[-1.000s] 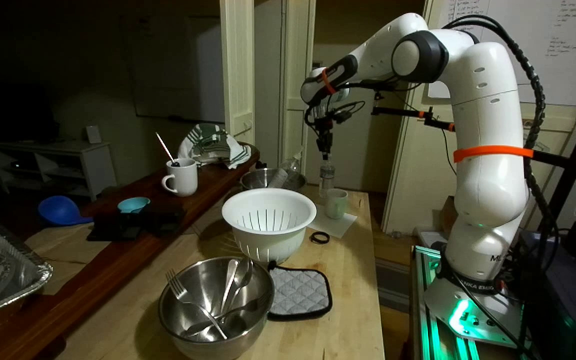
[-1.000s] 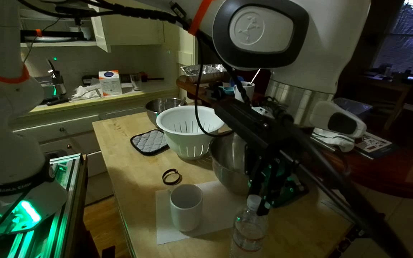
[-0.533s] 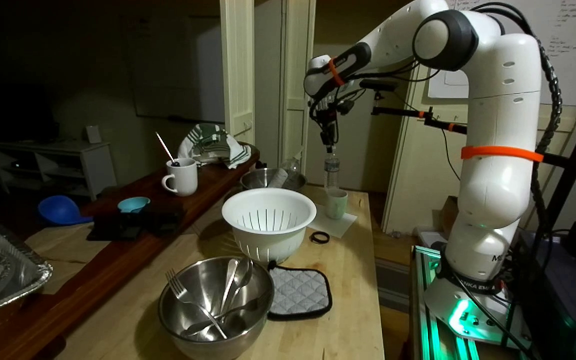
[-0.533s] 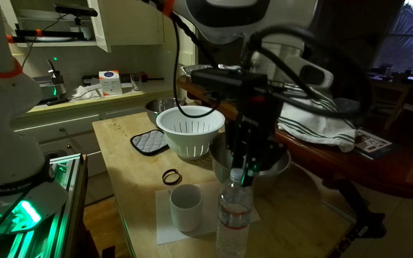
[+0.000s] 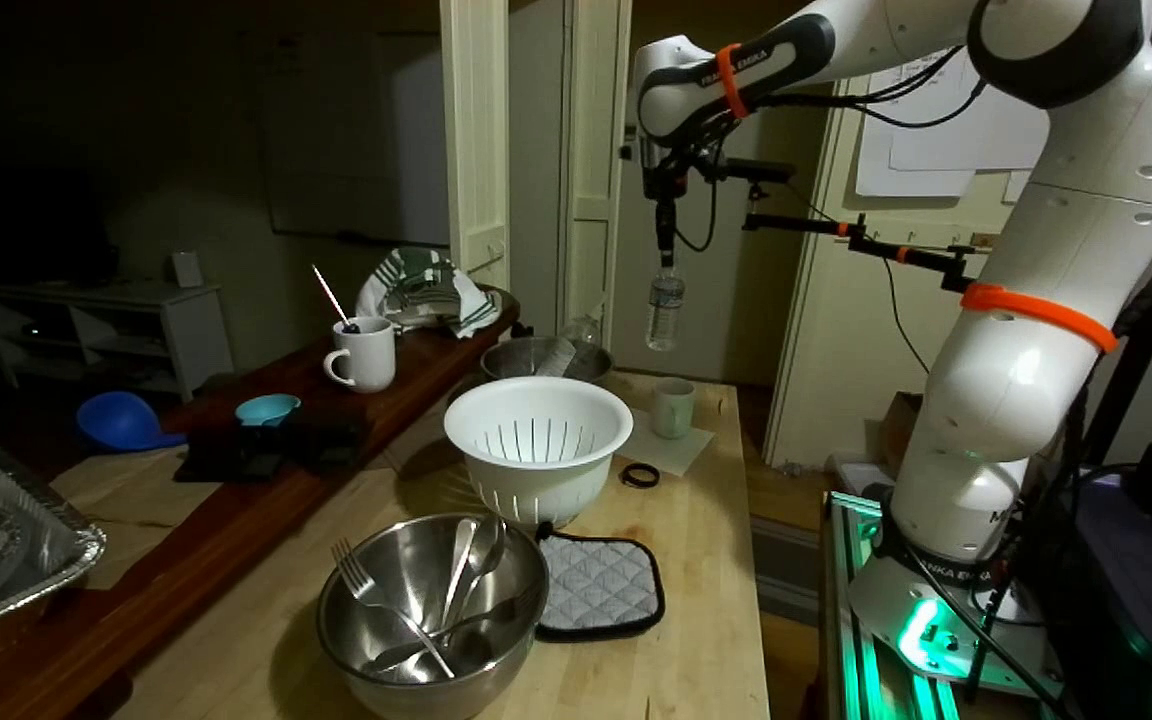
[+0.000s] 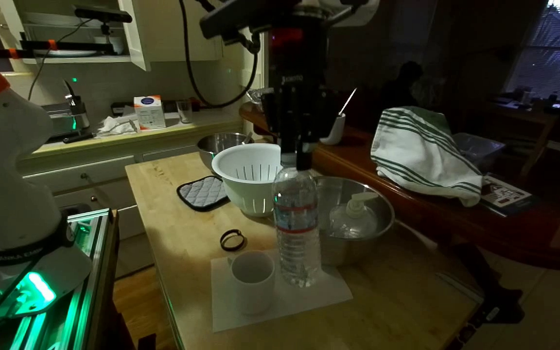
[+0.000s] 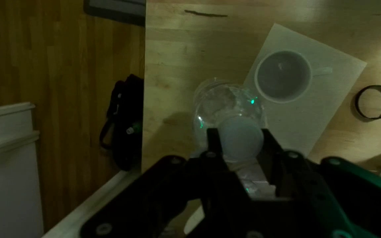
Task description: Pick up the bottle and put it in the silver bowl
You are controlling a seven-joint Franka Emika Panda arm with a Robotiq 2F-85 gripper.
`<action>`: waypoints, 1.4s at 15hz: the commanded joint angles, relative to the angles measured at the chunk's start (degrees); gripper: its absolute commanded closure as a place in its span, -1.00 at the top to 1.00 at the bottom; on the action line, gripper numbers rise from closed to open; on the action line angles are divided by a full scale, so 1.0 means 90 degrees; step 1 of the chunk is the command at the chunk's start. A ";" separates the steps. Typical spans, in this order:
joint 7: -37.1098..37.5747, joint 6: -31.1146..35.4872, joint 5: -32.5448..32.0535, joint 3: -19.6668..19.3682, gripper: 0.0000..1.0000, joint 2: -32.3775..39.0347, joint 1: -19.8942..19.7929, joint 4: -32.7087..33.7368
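Looking right from the near mug [image 6: 253, 287] in an exterior view, you find the hanging bottle [image 6: 298, 218], likely light, slick and squishy; the gripper [image 6: 296, 158] pinches its cap [image 7: 241, 140], probably the best stiff spot; then a silver bowl [image 6: 345, 250]

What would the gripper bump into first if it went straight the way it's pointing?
The gripper points down and holds the bottle, so the bottle's bottom would probably touch the table first, or maybe the paper; the exact spot is hidden.

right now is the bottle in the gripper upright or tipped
Upright, or very nearly: in both exterior views the bottle hangs straight below the gripper, narrow end up.
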 commanded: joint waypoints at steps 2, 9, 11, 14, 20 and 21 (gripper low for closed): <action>-0.1276 -0.0243 0.0256 -0.0047 -0.84 -0.0715 0.0457 -0.0120; -0.3168 -0.0380 0.0921 -0.0150 -0.84 -0.0145 0.0943 0.0759; -0.3794 -0.0537 0.1155 -0.0109 -0.84 0.0098 0.0987 0.1115; -0.3583 -0.0450 0.1006 0.0053 -0.36 0.0046 0.0867 0.0930; -0.3698 -0.0662 0.1004 0.0126 -0.84 0.0390 0.0853 0.1300; -0.3630 -0.0580 0.1111 0.0165 -0.84 0.0576 0.0893 0.1471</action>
